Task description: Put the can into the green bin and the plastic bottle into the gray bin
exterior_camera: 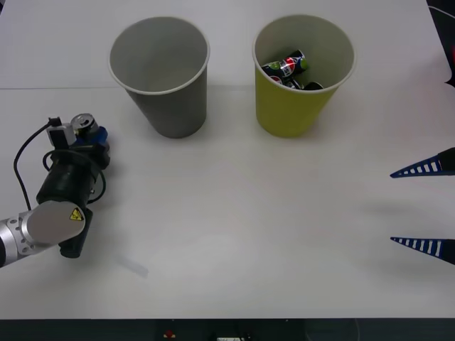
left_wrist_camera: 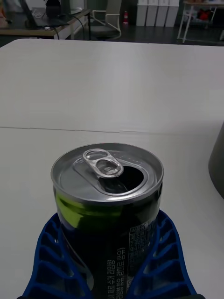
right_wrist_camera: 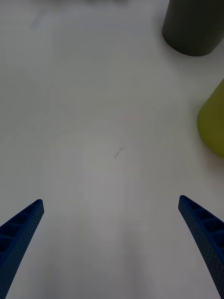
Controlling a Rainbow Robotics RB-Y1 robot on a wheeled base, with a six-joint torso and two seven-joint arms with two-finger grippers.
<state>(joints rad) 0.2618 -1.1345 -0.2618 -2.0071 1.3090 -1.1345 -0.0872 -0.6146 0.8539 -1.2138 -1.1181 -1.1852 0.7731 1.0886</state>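
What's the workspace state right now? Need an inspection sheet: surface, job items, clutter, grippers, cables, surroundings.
Surface: white table, a seam line across its far part, a faint mark near the front.
Job's things: can upright with its tab opening open, held at the table's left side; gray bin upright, nothing seen inside; green bin upright to its right. No plastic bottle seen.
Clutter: dark cans with red-and-blue logos lying inside the green bin.
Grippers: left gripper shut on the can; right gripper open over the table's right side, holding nothing.
Cables: black cable looping from the left wrist.
Surroundings: desks and a chair beyond the table.
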